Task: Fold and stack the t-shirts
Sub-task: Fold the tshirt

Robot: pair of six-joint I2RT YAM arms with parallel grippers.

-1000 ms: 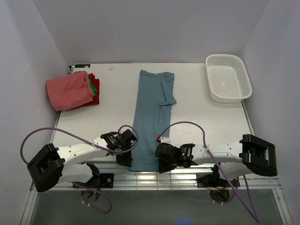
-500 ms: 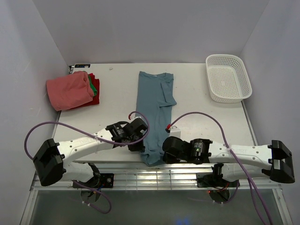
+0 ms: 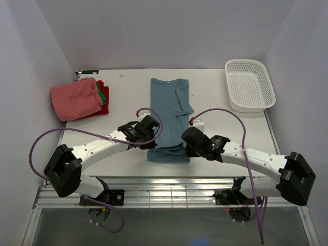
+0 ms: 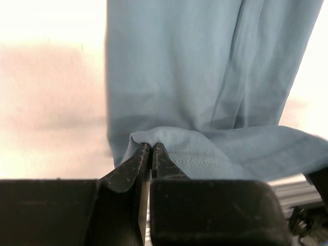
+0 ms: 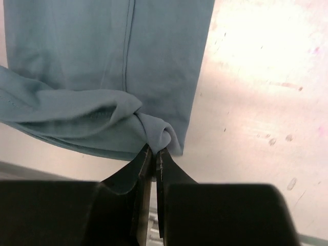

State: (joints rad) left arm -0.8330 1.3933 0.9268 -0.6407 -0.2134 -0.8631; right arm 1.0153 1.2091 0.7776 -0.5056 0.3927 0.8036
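Both arms have carried the near hem of the blue shirt (image 3: 169,102) up the table (image 3: 220,133), doubling it over itself. Its left corner is pinched in the left gripper (image 4: 151,148), its right corner in the right gripper (image 5: 152,149). At far left the pink shirt (image 3: 76,99) lies on the green shirt (image 3: 101,92) and red shirt (image 3: 104,107); the basket (image 3: 250,84) sits far right
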